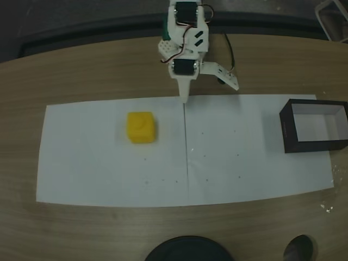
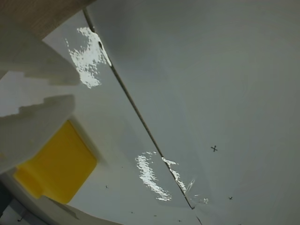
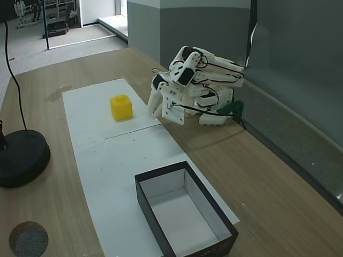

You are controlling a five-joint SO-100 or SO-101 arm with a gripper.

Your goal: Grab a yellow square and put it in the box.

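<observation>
The white arm (image 3: 195,88) is folded low over the far edge of the wooden table (image 1: 109,70), with its gripper (image 1: 209,87) pointing down toward the border of the white paper (image 1: 98,174). In a fixed view one finger (image 1: 184,89) is straight and narrow and its tip is just above the seam between the two paper sheets, while the other finger (image 1: 225,76) stands out to the right side, so the pincer is spread apart and holds nothing. In another fixed view the gripper (image 3: 161,111) hangs close to the paper edge.

The yellow square (image 1: 142,127) sits upright on the left sheet of paper, near the gripper but not touching it; in another fixed view it (image 3: 121,107) stands just left of the gripper. In the wrist view the yellow square (image 2: 58,168) appears at the lower left, partly behind a blurred white finger (image 2: 33,126).

The box (image 1: 315,126) is on the right end of the paper, well apart from the block. Its walls are black and its inside is white, and nothing lies in it (image 3: 182,206).

The wrist view shows small cross marks (image 2: 214,148) on the paper. A black round base (image 3: 19,158) stands on the table.
</observation>
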